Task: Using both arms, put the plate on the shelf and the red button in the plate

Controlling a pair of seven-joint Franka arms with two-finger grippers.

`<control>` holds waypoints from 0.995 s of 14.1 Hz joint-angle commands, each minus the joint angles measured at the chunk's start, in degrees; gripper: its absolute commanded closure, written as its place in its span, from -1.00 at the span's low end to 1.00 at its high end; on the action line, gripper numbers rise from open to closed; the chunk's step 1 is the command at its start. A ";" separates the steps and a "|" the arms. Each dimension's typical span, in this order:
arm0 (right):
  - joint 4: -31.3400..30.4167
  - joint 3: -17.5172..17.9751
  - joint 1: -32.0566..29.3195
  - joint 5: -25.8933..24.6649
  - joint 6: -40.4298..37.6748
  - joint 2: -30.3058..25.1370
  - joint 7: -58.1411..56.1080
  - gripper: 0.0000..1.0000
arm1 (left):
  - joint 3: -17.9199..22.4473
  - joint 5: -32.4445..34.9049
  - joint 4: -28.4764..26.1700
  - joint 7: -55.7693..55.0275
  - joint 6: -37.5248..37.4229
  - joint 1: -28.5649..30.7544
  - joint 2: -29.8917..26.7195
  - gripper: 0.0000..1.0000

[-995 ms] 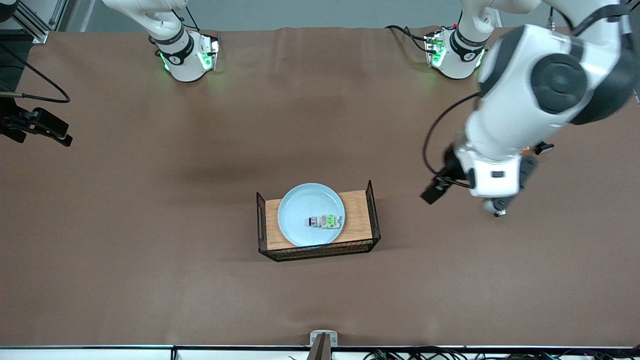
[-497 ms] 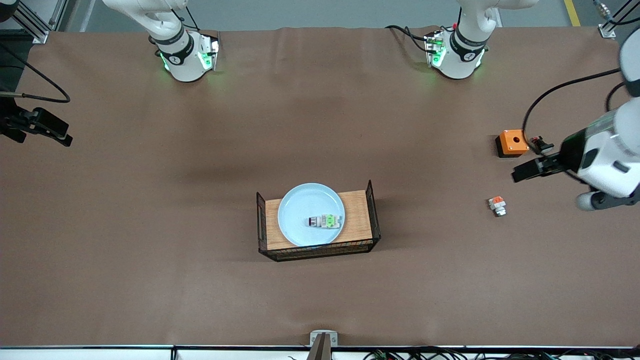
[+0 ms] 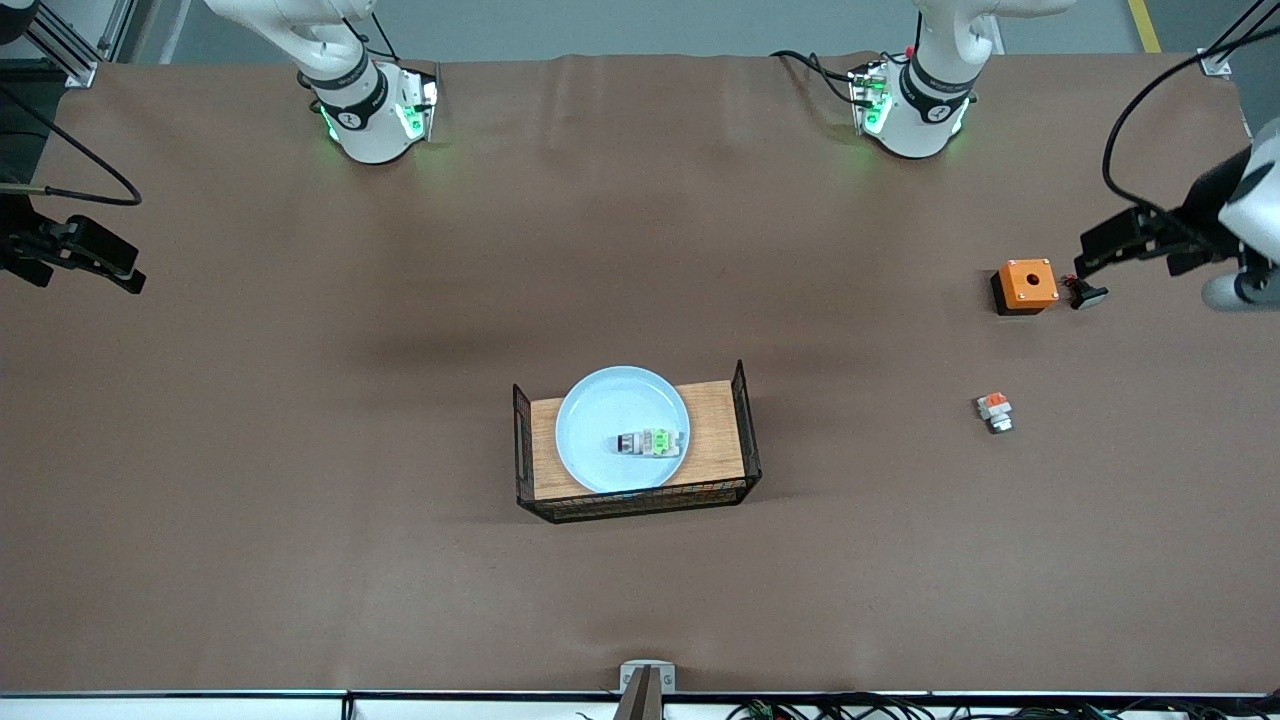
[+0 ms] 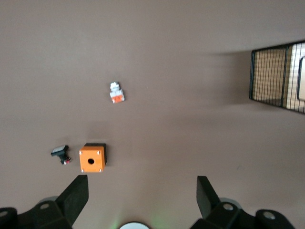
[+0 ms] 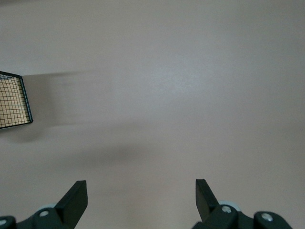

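The pale blue plate (image 3: 610, 425) lies on the wooden board inside a black wire basket (image 3: 745, 420) at the table's middle. The red button (image 3: 650, 442), white-grey with a green patch and a dark-red end, lies on the plate, on the side toward the left arm's end. My left gripper (image 4: 141, 180) is open and empty, up over bare table at the left arm's end, close to the orange box; its hand shows at the front view's edge (image 3: 1235, 285). My right gripper (image 5: 140, 182) is open and empty over bare table at the right arm's end.
An orange box with a hole (image 3: 1025, 285) and a small black part (image 3: 1085, 293) lie near the left arm's end. A white piece with an orange patch (image 3: 994, 410) lies nearer the front camera. The basket's corner shows in both wrist views (image 4: 279, 76) (image 5: 12, 102).
The left arm has swung from near the basket out to the left arm's end of the table, uncovering the orange box and the orange-patch piece. Plate, button and right arm have not moved.
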 commanded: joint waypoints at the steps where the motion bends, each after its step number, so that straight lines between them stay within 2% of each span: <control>1: -0.27 0.69 -0.54 -1.05 0.25 -0.72 -0.65 -1.00 | -0.46 1.10 -9.01 3.75 1.46 1.61 -7.39 -1.00; 6: -0.27 0.69 -0.54 -1.05 0.34 -0.64 -0.65 -1.00 | -0.90 1.18 -20.00 4.82 6.81 2.23 -15.22 -1.00; 11: -0.27 0.69 -0.54 -1.05 0.34 -0.63 -0.65 -1.00 | -2.22 1.19 -20.63 4.82 7.08 2.76 -15.85 -1.00; 14: -0.27 0.69 -0.54 -0.96 0.34 -0.55 -0.65 -1.00 | -3.88 4.95 -20.54 5.26 7.08 2.76 -16.20 -1.00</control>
